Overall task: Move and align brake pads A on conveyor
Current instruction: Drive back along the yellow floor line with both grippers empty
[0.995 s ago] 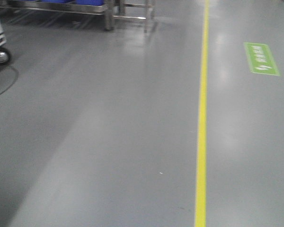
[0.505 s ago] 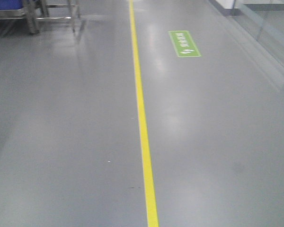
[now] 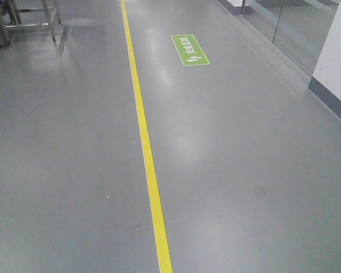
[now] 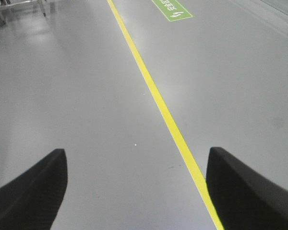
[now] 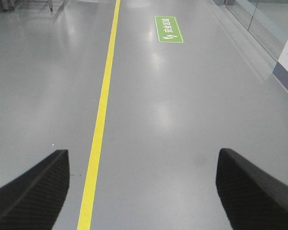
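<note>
I had the left claw (image 4: 137,153) and the right claw (image 5: 143,153) both spread wide and holding nothing. I judged this sensible, because under them lay only the grey floor (image 3: 244,142) with a yellow line (image 3: 145,148) up the middle of the frame. The brake pads A and the conveyor were in no view. Steel frame legs (image 3: 48,14) stood in the upper left. No container showed.

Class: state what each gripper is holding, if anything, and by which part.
Nothing. The left gripper and right gripper are both open, over bare floor.
</note>
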`<state>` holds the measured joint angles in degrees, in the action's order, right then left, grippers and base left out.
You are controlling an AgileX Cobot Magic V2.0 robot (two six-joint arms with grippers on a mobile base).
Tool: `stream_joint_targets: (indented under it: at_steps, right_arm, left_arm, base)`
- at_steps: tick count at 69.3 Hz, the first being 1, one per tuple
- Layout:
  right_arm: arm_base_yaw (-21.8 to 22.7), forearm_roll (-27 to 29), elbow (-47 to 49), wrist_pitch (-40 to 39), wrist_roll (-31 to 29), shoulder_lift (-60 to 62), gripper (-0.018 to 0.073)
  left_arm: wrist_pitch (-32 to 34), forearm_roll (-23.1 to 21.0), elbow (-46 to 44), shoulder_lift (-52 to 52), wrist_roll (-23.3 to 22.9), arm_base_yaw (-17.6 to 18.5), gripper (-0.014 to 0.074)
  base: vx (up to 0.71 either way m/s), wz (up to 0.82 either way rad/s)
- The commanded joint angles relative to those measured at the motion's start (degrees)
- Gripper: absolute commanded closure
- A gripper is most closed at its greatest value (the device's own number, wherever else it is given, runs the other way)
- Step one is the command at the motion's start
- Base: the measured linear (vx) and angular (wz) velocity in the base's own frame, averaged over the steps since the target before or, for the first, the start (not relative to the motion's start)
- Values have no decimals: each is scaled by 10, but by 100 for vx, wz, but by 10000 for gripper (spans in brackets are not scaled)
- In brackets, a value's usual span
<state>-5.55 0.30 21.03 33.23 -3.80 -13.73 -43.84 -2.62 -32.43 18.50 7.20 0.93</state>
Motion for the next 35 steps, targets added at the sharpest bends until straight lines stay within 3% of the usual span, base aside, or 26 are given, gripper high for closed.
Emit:
stream_joint_targets:
  at_steps: [1, 35]
  right_arm:
    - [4, -3, 14, -39, -6, -5, -29]
    - [4, -3, 14, -39, -6, -5, -29]
  left_arm:
    - [38, -5, -14, 5, -1, 5, 42]
    - [38, -5, -14, 5, -1, 5, 42]
  base:
    - [6, -5]
    - [16, -3]
